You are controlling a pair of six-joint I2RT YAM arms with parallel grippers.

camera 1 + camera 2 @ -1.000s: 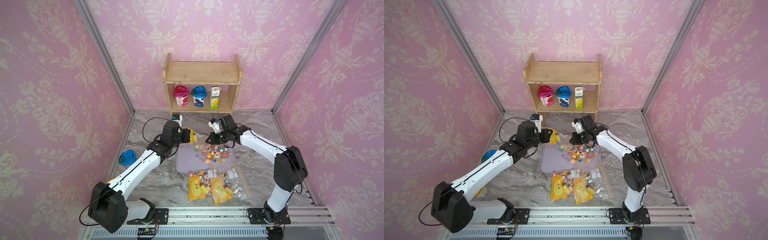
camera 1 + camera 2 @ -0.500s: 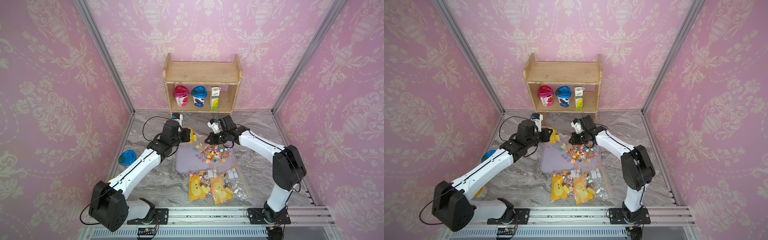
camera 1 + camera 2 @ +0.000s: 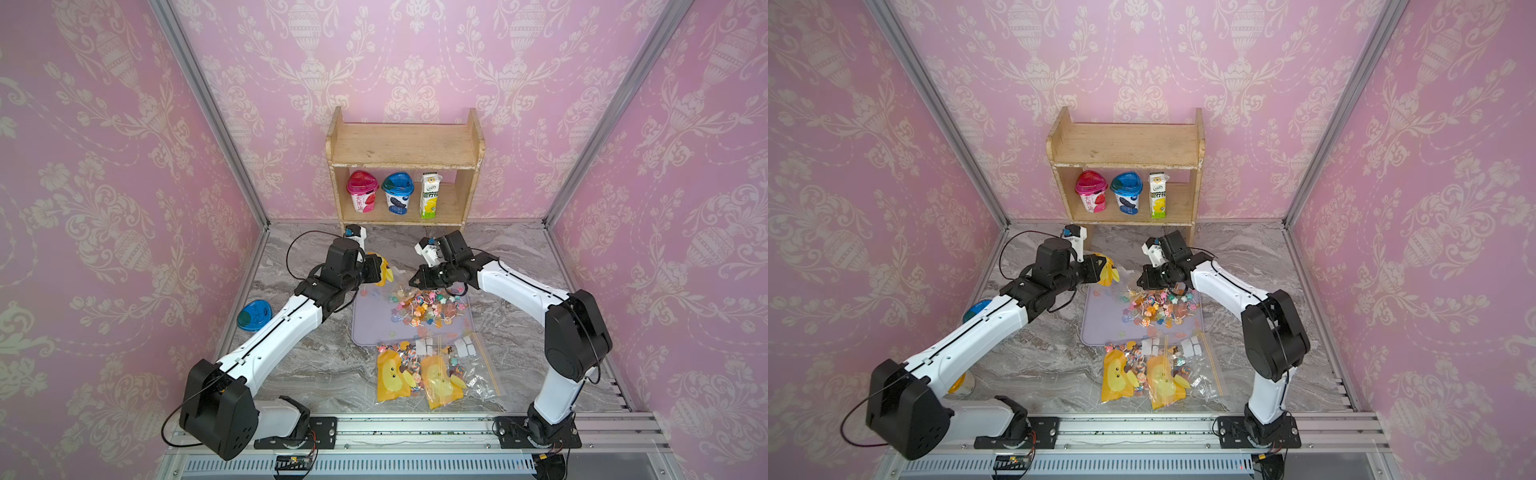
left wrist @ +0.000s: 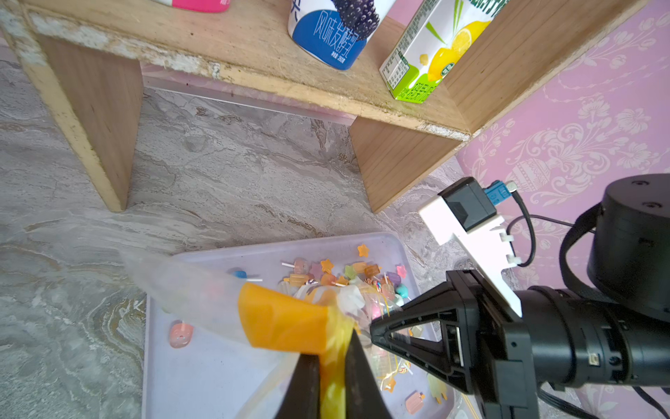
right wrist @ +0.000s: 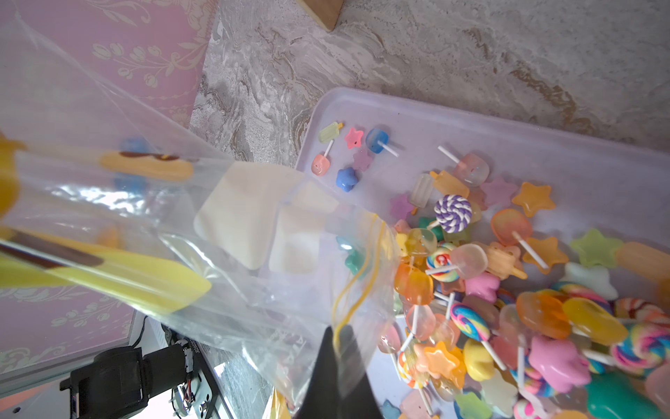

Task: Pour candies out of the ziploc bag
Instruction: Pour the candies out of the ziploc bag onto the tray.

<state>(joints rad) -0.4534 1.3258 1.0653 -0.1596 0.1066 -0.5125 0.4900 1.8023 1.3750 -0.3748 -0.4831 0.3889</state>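
Holding bag (image 5: 235, 225) stretched between both arms at centre of both top views, mouth over tray (image 3: 370, 328). Left end effector (image 4: 331, 377) pinched tight on yellow printed end. Right end effector (image 5: 339, 362) pinched on zip edge. Candies (image 3: 428, 307) piled on tray, upper right part.

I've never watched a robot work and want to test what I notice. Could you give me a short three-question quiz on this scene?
1. True or false: the candies on the lilac tray are all one colour.
2. What do both arms' jaws grip? A the ziploc bag; B the lemon carton; C the blue lid.
3. How many containers stand on the wooden shelf?
Key: 1 false, many colours. 2 A. 3 three: two cups and a carton.
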